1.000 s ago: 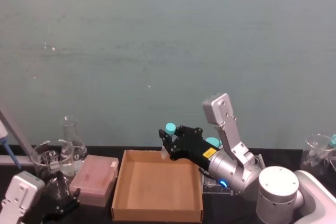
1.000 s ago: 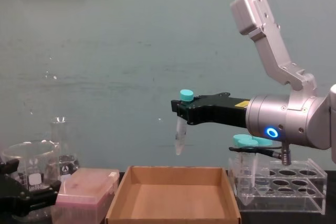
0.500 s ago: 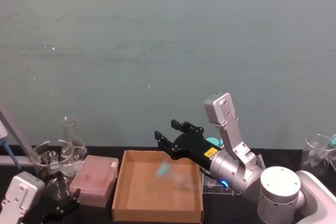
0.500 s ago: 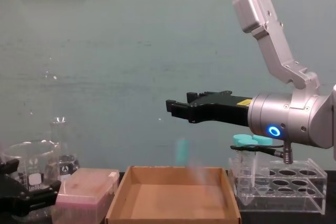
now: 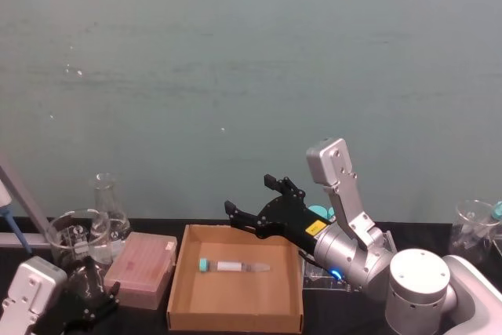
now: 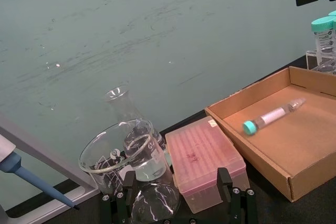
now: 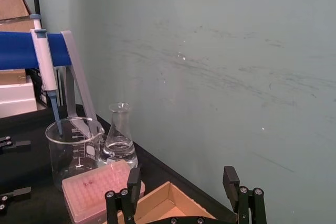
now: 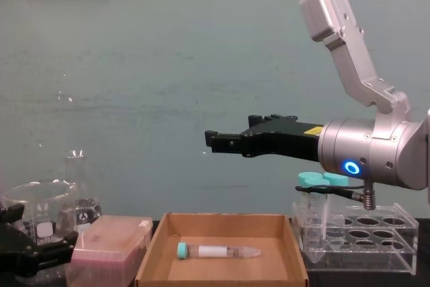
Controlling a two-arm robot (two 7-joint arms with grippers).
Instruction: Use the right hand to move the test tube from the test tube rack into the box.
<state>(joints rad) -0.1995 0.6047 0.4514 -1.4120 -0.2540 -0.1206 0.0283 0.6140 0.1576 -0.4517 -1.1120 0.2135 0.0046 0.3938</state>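
From the head view, the slim clear test tube with its teal cap [image 5: 233,266] lies flat on the floor of the shallow brown cardboard box [image 5: 180,284], cap toward the left wall. The black two-fingered right gripper on its silver arm [image 5: 252,202] hovers over the box's far edge, jaws spread apart and empty. The transfer looks done; only pulling the arm away appears to remain.

The left wrist view shows the tube on its side in the box, a pink translucent plastic box [image 6: 205,160] just beside it, and a glass beaker [image 6: 122,155].

The right wrist view shows the teal wall [image 7: 252,51] with a pipette, a beaker, a flask, the pink box and the cardboard box's edge in front of it.

From the chest view, the clear acrylic rack [image 8: 359,238] stands at the dark surface's right side, three wider teal-capped tubes [image 8: 316,208] in it. The left gripper [image 8: 17,243] sits parked at the left edge; its jaws are apart.
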